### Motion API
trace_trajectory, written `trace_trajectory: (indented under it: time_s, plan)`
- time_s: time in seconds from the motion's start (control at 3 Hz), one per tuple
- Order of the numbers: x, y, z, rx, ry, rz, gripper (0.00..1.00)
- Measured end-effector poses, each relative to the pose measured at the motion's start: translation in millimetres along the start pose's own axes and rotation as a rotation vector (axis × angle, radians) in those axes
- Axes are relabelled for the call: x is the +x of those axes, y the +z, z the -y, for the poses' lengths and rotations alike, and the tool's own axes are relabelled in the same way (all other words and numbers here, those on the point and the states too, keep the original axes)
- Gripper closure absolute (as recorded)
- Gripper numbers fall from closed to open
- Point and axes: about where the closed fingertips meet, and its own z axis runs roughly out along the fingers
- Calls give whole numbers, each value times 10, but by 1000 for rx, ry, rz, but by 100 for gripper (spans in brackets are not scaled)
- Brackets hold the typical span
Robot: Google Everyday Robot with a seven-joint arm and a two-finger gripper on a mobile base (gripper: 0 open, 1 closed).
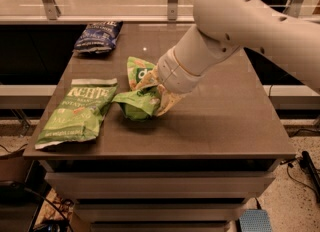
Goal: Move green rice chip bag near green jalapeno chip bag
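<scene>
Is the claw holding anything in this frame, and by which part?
No: the claw, low over the table, is letting go of the small crumpled green bag at the edge nearest the arm, beside the large flat green bag.

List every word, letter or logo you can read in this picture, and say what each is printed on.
"KETTLE" (best reading): big white letters on the jalapeno bag; the smaller lines under it are too blurred to read.
"d": in the white round logo on the rice bag, which the gripper is letting go of.
Blue bag: print too blurred to read.
</scene>
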Motion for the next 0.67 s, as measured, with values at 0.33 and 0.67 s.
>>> trace_trajectory:
  time_s: [0.33,0.67]
  plan:
    - [-15,-2,3,-1,-2,0,36]
    - [-29,-6,5,-1,-5,-1,13]
